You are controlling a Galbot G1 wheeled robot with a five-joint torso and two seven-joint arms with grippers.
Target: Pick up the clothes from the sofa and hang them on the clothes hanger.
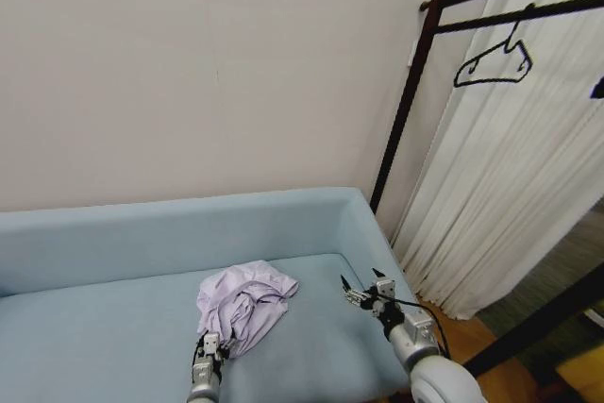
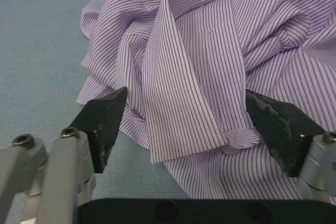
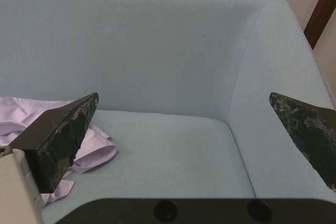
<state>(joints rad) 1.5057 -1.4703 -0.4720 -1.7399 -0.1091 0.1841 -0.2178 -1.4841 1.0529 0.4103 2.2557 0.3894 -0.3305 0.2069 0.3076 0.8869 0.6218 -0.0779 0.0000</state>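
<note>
Crumpled lilac pinstriped shirt [image 1: 247, 304] lying front-to-back on pale-blue sofa [image 1: 113, 327]; left end effector [image 1: 211, 343] released astride it, right end effector [image 1: 362, 288] released nearby.

Thin striped cloth shirt [image 2: 199, 77]; matt, finely woven sofa [image 1: 113, 233].

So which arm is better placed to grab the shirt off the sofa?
Left. The left gripper is open right at the striped shirt; the right gripper is open over bare sofa, apart from it.
</note>
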